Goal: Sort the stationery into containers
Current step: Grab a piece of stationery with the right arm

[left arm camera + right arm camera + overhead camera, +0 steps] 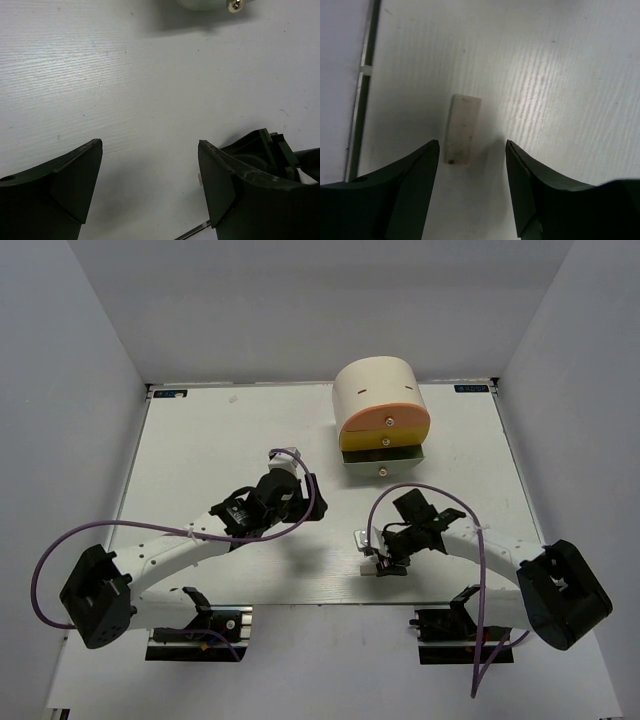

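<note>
A white eraser (462,130) lies flat on the table just ahead of my right gripper (472,145), closer to the left finger (415,175) and touching neither. That gripper is open and low over the near middle of the table (378,558), with the eraser (361,538) at its tip. My left gripper (150,145) is open and empty over bare table, left of the organizer (284,462). The cream organizer (375,388) stands at the back, with an orange drawer (385,420), a yellow drawer (383,441) and a pulled-out bottom drawer (382,462). No other stationery shows.
A drawer knob (235,5) shows at the top of the left wrist view. The right arm's dark wrist (265,147) sits close on the right there. The table's near edge strip (365,85) runs just left of the eraser. White walls enclose the table.
</note>
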Action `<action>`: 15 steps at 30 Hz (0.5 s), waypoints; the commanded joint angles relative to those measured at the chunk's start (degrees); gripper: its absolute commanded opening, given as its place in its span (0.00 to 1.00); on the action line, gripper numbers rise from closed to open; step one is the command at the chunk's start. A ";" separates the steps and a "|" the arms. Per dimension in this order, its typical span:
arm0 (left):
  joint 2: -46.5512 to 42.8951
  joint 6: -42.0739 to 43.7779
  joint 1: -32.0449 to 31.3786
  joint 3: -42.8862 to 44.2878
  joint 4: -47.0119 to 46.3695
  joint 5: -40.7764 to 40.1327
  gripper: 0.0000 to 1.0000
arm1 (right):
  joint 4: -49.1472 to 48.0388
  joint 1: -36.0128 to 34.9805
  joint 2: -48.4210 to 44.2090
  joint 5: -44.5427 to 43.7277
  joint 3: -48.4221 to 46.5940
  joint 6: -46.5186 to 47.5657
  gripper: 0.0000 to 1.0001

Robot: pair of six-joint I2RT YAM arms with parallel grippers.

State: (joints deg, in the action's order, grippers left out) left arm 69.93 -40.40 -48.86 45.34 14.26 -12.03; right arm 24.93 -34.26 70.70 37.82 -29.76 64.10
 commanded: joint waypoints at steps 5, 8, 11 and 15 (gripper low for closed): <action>-1.99 -0.47 0.17 -0.96 1.12 -2.47 0.87 | -13.50 -3.79 0.93 -10.75 2.16 -8.20 0.41; -1.99 -0.47 0.17 -0.96 1.12 -3.00 0.87 | -11.14 -3.88 0.41 -10.14 1.98 -6.35 0.28; -1.99 -0.47 0.17 -0.96 1.12 -3.00 0.87 | -10.25 -4.06 -1.35 -9.26 2.42 -6.09 0.16; -1.99 -0.47 0.17 -0.96 1.12 -3.61 0.88 | -9.90 -3.80 -3.46 -9.17 2.95 -6.17 0.05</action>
State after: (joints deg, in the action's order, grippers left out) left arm 69.84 -40.56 -48.86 44.49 15.09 -14.26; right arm 15.33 -38.00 69.19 28.97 -27.40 57.60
